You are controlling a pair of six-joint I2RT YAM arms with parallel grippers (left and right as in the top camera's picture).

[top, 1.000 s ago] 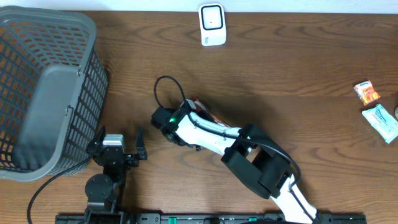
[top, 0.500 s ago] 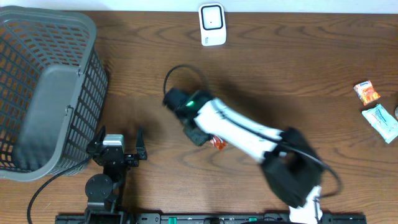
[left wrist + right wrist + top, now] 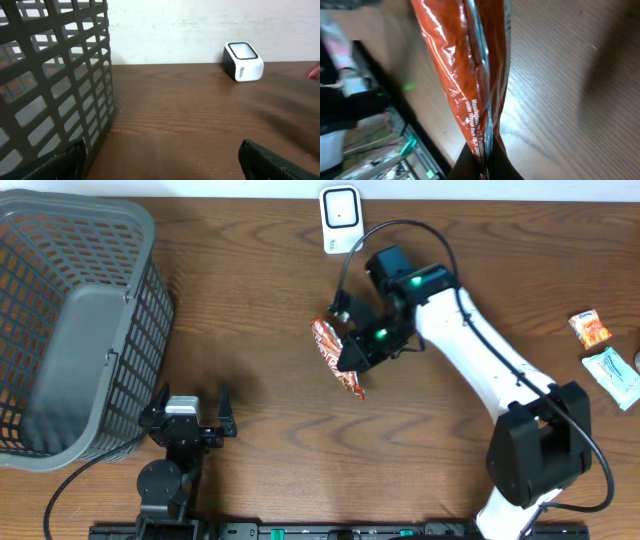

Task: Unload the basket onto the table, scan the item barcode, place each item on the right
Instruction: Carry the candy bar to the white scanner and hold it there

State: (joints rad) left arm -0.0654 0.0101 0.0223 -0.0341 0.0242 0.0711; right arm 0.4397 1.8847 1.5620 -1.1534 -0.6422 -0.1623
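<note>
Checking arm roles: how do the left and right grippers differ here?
The left gripper is open and empty; the right gripper is shut on a red packet. The left sits beside the basket; the right reaches out near the scanner. Both are black, two-fingered.

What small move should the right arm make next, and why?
Probably carry the red packet toward the white scanner: the right end effector is shut on the packet, which hangs short of the scanner's window.
</note>
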